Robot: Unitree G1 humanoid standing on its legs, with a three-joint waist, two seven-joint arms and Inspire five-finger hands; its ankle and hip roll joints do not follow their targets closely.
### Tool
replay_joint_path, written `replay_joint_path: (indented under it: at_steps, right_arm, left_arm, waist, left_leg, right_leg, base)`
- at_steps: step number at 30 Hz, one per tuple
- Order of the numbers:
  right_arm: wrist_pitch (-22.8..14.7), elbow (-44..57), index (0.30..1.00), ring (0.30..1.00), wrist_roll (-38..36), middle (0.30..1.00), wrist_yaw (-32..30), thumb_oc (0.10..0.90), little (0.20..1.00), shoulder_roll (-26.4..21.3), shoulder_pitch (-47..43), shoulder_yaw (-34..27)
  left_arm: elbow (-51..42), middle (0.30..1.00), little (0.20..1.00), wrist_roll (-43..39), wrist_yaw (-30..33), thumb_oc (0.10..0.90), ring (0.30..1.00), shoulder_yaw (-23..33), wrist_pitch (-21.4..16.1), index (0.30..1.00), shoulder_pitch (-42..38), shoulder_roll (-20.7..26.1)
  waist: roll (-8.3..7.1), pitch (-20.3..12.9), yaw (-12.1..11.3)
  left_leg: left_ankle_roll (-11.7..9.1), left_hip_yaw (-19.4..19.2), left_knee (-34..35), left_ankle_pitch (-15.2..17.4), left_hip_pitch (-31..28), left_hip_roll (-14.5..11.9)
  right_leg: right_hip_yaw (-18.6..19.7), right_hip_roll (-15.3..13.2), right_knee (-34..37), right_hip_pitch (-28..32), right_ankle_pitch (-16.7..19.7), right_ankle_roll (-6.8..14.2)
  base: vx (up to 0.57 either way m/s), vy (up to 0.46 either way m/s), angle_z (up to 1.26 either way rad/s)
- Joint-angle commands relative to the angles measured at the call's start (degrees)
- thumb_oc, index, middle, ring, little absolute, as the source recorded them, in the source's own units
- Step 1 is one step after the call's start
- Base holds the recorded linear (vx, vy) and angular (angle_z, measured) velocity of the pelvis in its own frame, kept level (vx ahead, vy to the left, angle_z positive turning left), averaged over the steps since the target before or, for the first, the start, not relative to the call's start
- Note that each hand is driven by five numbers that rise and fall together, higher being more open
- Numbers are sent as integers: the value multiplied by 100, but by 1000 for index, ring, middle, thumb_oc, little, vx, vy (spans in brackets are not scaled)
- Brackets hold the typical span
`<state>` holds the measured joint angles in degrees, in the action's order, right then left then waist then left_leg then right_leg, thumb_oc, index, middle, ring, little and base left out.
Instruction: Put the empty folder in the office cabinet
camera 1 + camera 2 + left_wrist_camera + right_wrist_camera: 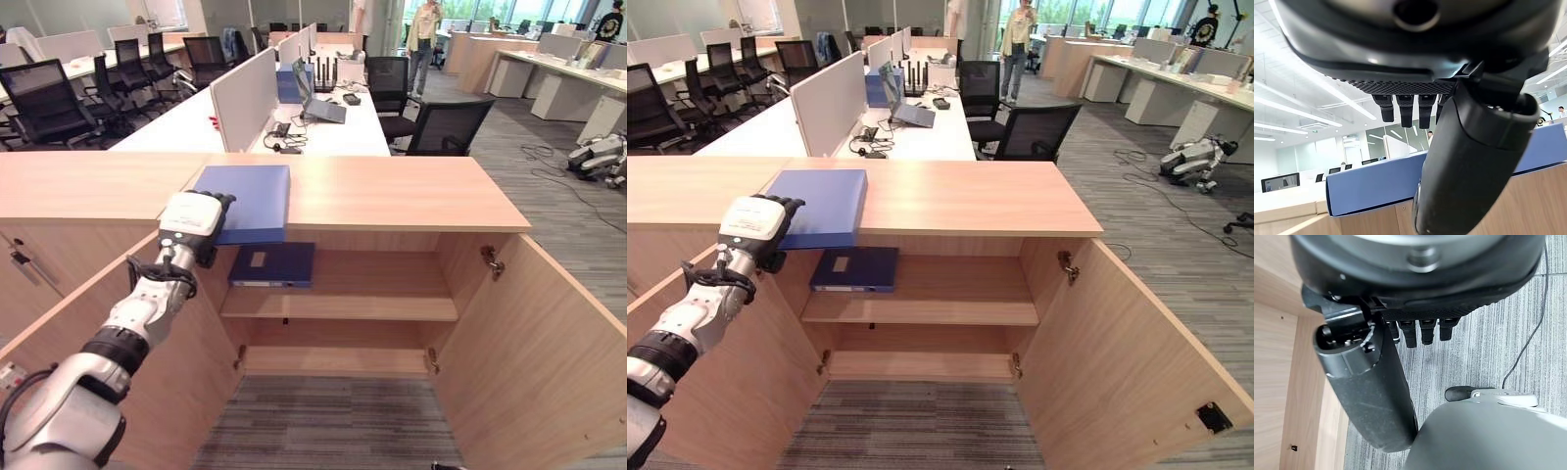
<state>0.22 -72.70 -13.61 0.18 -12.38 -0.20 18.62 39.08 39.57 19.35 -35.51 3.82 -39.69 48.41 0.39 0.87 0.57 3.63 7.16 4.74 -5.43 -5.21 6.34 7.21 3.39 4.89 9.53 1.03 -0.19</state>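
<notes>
Open office cabinet [509, 323] with a dark blue binder [273, 264] on its upper shelf [372, 305], lower shelf bare, blue folder [245, 201] overhanging the cabinet top's front edge, left hand [192, 223] at its near corner, fingers relaxed, right hand [1415, 293] relaxed over carpet.

A flat plain blue folder [246, 201] lies on the pale wood-grain cabinet top [392, 191]; a darker navy binder [274, 264] bears a white label; grey striped carpet [333, 421] below.

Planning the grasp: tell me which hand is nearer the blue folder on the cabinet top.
Left. The left hand is at the near left corner of the blue folder. The right hand hangs low over the carpet beside a cabinet panel.
</notes>
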Motion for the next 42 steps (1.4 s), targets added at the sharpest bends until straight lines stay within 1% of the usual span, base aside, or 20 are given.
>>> replay_joint_path:
  at_steps: [1, 9, 20, 27, 28, 29, 30, 35, 42]
  right_arm:
    - [-81, -148, 900, 900, 2, 900, -6, 800, 900, -179, 97, 246]
    - [-82, -208, 900, 900, -39, 900, -1, 800, 900, -183, 68, 309]
    - [-51, -268, 900, 900, -51, 900, -7, 800, 900, -214, 27, 276]
    - [-25, -313, 900, 900, -53, 900, 15, 800, 900, -208, 26, 260]
    - [-26, -316, 900, 900, -52, 900, 14, 800, 900, -210, 27, 262]
    - [-25, -316, 900, 900, -45, 900, 1, 800, 900, -214, 27, 267]
    - [-19, -317, 900, 900, -46, 900, -4, 800, 900, -222, 31, 261]
    - [-19, -325, 900, 900, -73, 900, -22, 800, 900, -232, 34, 244]
    - [-15, -359, 900, 900, -63, 900, -36, 800, 900, -241, 76, 230]
  left_arm:
    - [485, 900, 900, -64, 501, 800, 900, 117, 223, 900, -1397, 298]
    - [1202, 900, 900, -472, 453, 800, 900, -190, 179, 900, -1790, 128]
    - [1648, 900, 900, -915, 202, 800, 900, -214, 92, 900, -1716, -125]
    - [1745, 900, 900, -948, 65, 800, 900, -300, 42, 900, -1676, -262]
    - [1775, 766, 766, -964, 62, 711, 766, -311, 32, 766, -1679, -288]
    - [1837, 575, 575, -995, 63, 584, 575, -302, 33, 575, -1671, -329]
    - [1960, 300, 300, -1078, 70, 400, 300, -314, 13, 300, -1700, -426]
    - [1989, 300, 300, -1202, 62, 400, 300, -321, -33, 300, -1652, -545]
    - [2312, 300, 300, -1435, 58, 400, 300, -216, -54, 300, -1542, -701]
  waist:
    - [183, -362, 23]
    - [203, -376, 87]
    - [241, -380, 133]
    - [259, -380, 153]
    - [260, -382, 154]
    - [257, -383, 161]
    - [254, -378, 182]
    - [268, -365, 214]
    - [291, -375, 270]
  left_leg:
    - [15, 156, 26, 878, -269, 166]
    - [14, 82, 26, 899, -292, 159]
    - [15, -16, 26, 922, -318, 152]
    - [17, -42, 26, 924, -330, 154]
    - [17, -44, 26, 925, -329, 153]
    - [17, -45, 26, 926, -333, 153]
    - [18, -52, 26, 927, -333, 156]
    - [22, -88, 26, 928, -336, 161]
    - [23, -178, 26, 931, -323, 151]
  right_leg:
    - [-299, 59, 11, -50, -192, 429]
    - [-255, 63, 11, -66, -181, 447]
    - [-192, 63, 11, -69, -174, 464]
    - [-189, 51, 11, -66, -171, 470]
    - [-185, 52, 11, -65, -173, 470]
    - [-184, 52, 11, -67, -171, 472]
    - [-173, 50, 11, -72, -168, 472]
    - [-145, 48, 11, -76, -158, 475]
    - [-89, 60, 11, -114, -132, 484]
  base:
    - [0, 5, -4]
    - [1, 1, -1]
    - [1, 2, -1]
    - [-1, 7, -4]
    - [0, 0, 0]
    - [0, 0, 0]
    - [0, 0, 0]
    - [-1, 3, -2]
    - [-3, 5, -8]
